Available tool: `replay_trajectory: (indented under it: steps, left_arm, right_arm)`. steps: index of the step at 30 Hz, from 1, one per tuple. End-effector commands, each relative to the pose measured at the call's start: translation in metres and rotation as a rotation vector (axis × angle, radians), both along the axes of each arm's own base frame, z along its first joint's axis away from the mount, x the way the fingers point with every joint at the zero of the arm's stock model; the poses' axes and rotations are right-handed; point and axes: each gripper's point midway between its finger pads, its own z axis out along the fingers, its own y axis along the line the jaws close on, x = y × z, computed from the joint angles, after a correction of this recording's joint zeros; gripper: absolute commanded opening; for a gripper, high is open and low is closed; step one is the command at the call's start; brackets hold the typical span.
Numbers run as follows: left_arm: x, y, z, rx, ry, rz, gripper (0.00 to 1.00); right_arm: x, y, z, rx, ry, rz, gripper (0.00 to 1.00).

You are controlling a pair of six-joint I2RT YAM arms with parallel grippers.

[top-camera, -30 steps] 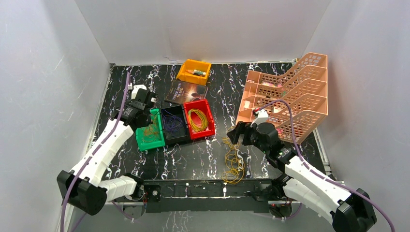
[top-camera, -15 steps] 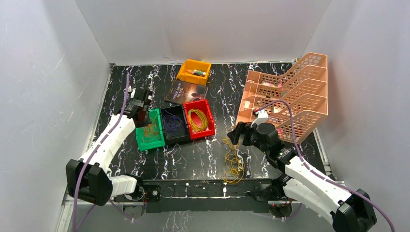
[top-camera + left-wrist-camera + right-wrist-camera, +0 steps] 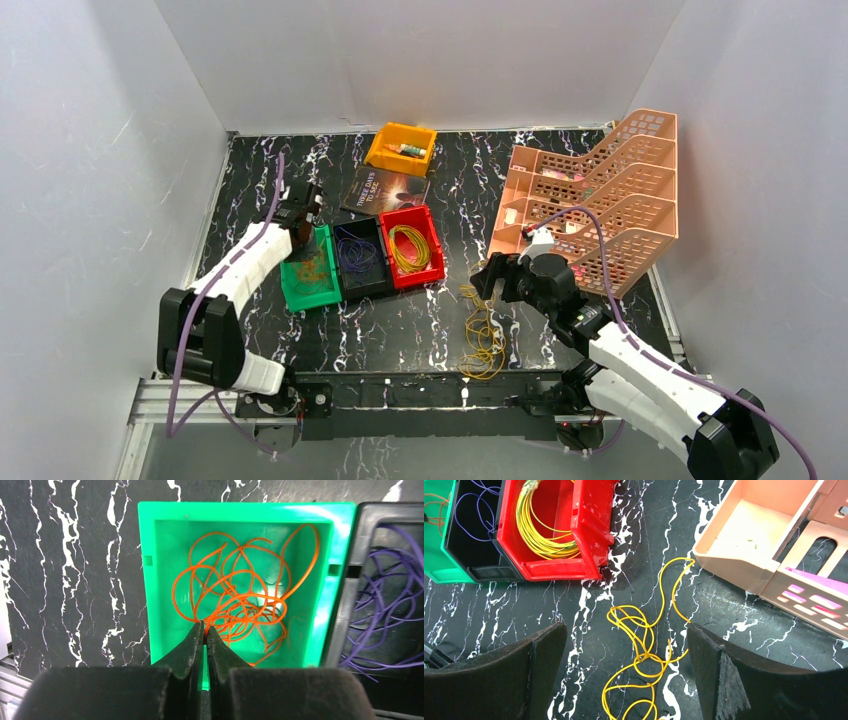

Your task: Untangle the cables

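Note:
An orange cable [image 3: 240, 595] lies tangled in the green bin [image 3: 147, 580]. My left gripper [image 3: 205, 628] is shut on one strand of it at the near side of the bin [image 3: 300, 290]. In the top view the left gripper [image 3: 303, 222] hangs over that bin's far left corner. Purple cables [image 3: 385, 605] fill the black bin [image 3: 362, 288], and a yellow coil [image 3: 544, 525] sits in the red bin [image 3: 589, 520]. A loose yellow cable [image 3: 644, 650] sprawls on the marble table. My right gripper [image 3: 626, 626] hovers above it, open wide, fingers either side of the tangle.
A peach tiered file tray [image 3: 600, 200] stands at the right, its lowest shelf [image 3: 744, 535] close to the loose yellow cable. A yellow bin [image 3: 400, 150] and a book [image 3: 385, 188] lie behind the three bins. White walls enclose the table.
The left arm has lowered its gripper over the green bin's far left corner. The right arm and the loose yellow cable have not moved.

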Motion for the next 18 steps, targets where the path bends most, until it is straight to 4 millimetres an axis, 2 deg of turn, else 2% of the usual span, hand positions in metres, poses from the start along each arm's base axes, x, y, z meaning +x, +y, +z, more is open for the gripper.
replay_trajectory:
  steps: [1,6,14,18]
  left_arm:
    - [0.0,0.008,-0.01,0.032,0.025,0.004,0.0]
    - [0.006,0.011,-0.019,0.054,0.038,0.01,0.0]
    - [0.002,0.012,-0.044,0.074,0.142,-0.001,0.0]
    - [0.002,0.013,-0.043,0.076,0.139,0.003,0.01]
  right_arm:
    - [0.011,0.005,0.026,0.035,-0.071,-0.002,0.98]
    - [0.011,0.006,0.026,0.031,-0.073,0.002,0.98]
    - [0.01,0.006,0.023,0.026,-0.067,0.008,0.98]
    - [0.01,0.005,0.022,0.025,-0.068,0.004,0.98]
